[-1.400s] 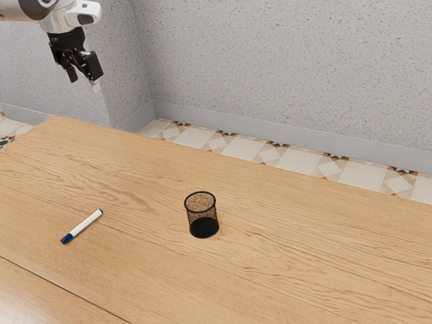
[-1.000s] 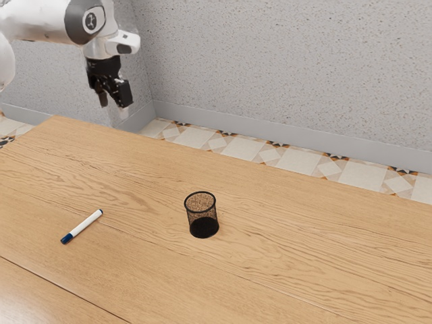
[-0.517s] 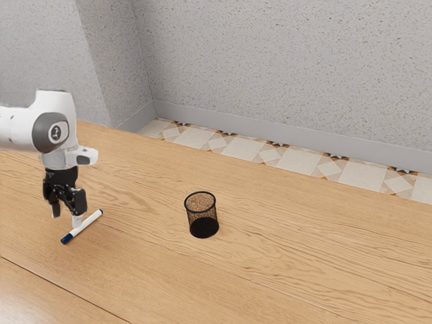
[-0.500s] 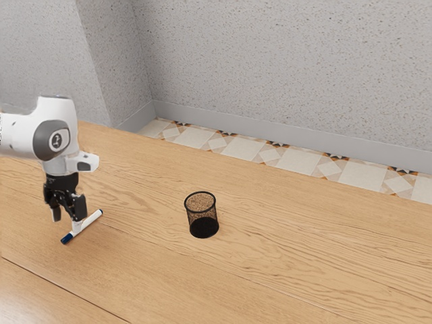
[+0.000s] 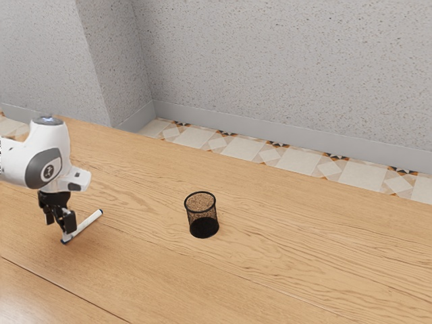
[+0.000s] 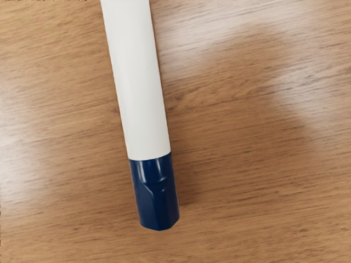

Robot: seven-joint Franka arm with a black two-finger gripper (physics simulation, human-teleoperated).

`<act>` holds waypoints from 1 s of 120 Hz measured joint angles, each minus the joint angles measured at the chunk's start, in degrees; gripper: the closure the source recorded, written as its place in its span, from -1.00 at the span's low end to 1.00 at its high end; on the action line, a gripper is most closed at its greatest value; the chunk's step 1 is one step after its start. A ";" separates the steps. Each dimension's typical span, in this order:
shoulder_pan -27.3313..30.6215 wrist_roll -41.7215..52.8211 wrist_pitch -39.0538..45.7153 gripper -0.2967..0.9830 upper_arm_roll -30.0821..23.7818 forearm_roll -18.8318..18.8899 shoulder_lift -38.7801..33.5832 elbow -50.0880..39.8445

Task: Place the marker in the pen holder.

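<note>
Table under the gripper: you have pale brown wood (image 5: 283,263) beneath you, its grain running in long wavy lines; the wrist view catches glossy patches and soft shadow around the marker.
Gripper: your black gripper (image 5: 58,231) points down, low over the table at the marker's capped end, its two fingers spread apart; you can't tell from here whether either one touches the marker.
Marker cap: the dark blue cap (image 6: 156,192) is the part of the marker nearest your fingers, and the wrist view shows its faceted tip and the notch moulded in its side.
Marker: your marker (image 5: 88,223) lies flat on the table, outside the pen holder; its white barrel (image 6: 137,82) slants away from the gripper toward a small dark end.
Arm: the white and grey arm (image 5: 57,145) sits above your gripper, coming in from the exterior view's left.
Pen holder: you'll find the black mesh pen holder (image 5: 203,219) upright on the table, well apart from your gripper toward the exterior view's right, with its round rim facing up.
Floor: past the holder and the table's far edge, you see patterned tiles (image 5: 239,150) in cream, brown and black.
Wall: farthest from your gripper, a speckled grey wall (image 5: 283,61) rises above a plain grey baseboard (image 5: 270,131).
</note>
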 joint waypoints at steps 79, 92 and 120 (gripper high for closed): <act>1.13 1.25 6.40 -0.22 0.00 -6.93 6.05 0.65; 1.89 1.37 6.98 -0.17 0.00 -9.58 6.25 0.76; 2.06 1.61 7.64 -0.02 -0.08 -11.79 7.13 1.51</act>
